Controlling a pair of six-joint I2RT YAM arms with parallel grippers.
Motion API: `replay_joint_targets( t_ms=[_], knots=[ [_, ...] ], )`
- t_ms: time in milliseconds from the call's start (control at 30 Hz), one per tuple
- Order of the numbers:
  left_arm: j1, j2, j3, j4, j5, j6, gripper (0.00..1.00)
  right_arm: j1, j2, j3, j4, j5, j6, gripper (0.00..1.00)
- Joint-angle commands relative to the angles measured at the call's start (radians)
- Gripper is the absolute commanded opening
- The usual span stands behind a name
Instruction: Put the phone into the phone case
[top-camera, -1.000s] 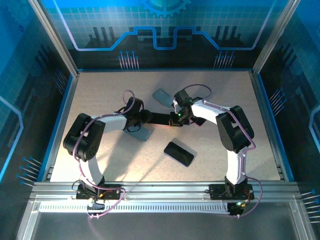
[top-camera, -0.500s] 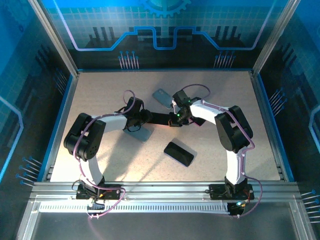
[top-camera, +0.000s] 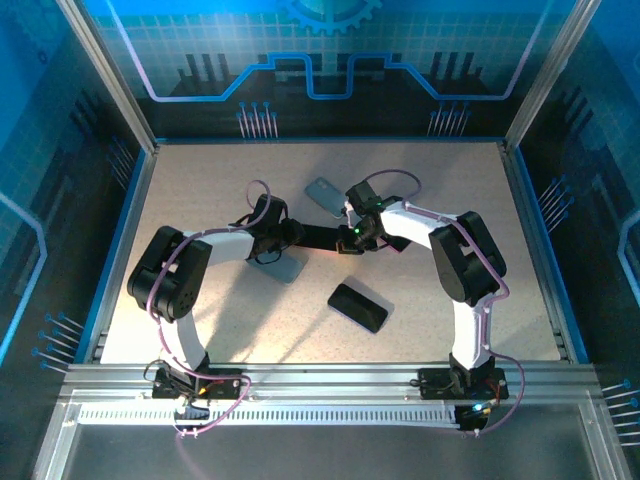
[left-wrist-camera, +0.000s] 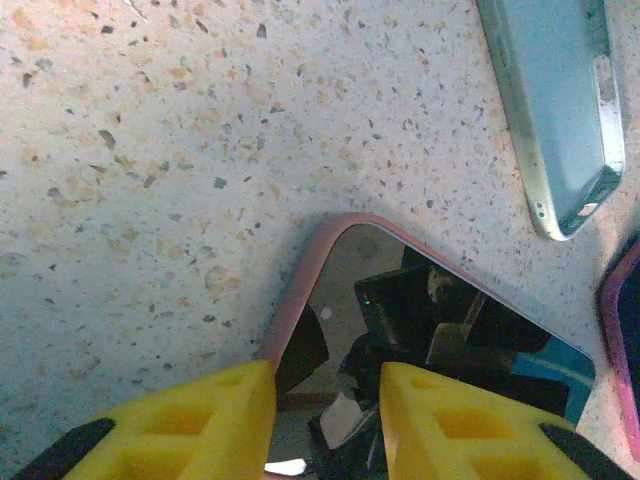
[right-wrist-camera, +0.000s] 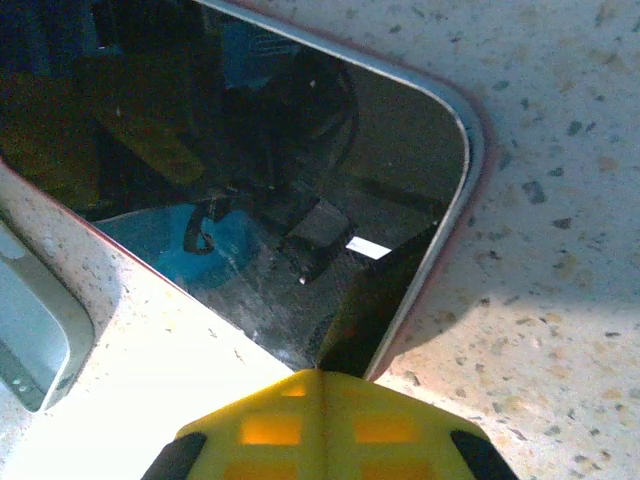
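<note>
- Nearest the arm bases, a black glossy phone (top-camera: 358, 307) is lying flat on the speckled beige table (top-camera: 450, 190), right of centre and well apart from both grippers.
- A little farther and to the left, a grey flat rectangle (top-camera: 287, 268) is lying under the left arm. I cannot tell whether it is a case or a handset.
- At mid-table, the pink-rimmed black glass phone (top-camera: 322, 237) (left-wrist-camera: 430, 330) (right-wrist-camera: 250, 150) is lying flat between the two grippers, its long axis running left to right.
- The left gripper (top-camera: 295, 235) (left-wrist-camera: 325, 385) is sitting over the phone's left end. Its yellow jaws are standing apart, with the screen showing between them and nothing clamped.
- The right gripper (top-camera: 352, 238) (right-wrist-camera: 320, 385) is sitting at the right end. Its jaws are pressed together into one tip right at the rim beside a rounded corner, though I cannot tell whether it is touching.
- The pink rim is probably the case, so the phone seems to be seating into it. Each arm is nearest its own end, so the next move is likely to be a downward press along that axis.
- Farthest, a pale blue plastic phone case (top-camera: 322, 195) (left-wrist-camera: 560, 100) (right-wrist-camera: 30, 330) is lying just beyond the phone.
</note>
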Motion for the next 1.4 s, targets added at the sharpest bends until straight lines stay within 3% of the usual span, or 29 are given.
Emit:
replay_joint_targets(
  t_ms=[0,133,267,533,867,1367],
  knots=[
    [-0.015,0.041,-0.033,-0.017,-0.006,0.003,0.34,0.074,0.250,-0.121,0.006,0.029,0.011,0.00],
    [-0.015,0.040,-0.033,-0.021,-0.007,0.005,0.34,0.070,0.202,-0.117,-0.011,0.038,0.003,0.00],
    [-0.015,0.029,-0.031,-0.032,-0.013,0.014,0.34,0.046,0.061,-0.106,-0.024,0.032,0.003,0.00],
    [-0.015,0.033,-0.029,-0.030,-0.016,0.015,0.34,0.004,-0.128,0.039,-0.132,0.058,-0.033,0.00],
    [-0.015,0.039,-0.028,-0.028,-0.015,0.014,0.34,-0.004,-0.082,0.140,-0.154,0.052,-0.053,0.00],
    [-0.015,0.040,-0.023,-0.030,-0.013,0.014,0.34,-0.004,0.030,0.127,-0.106,0.061,-0.045,0.00]
  ],
)
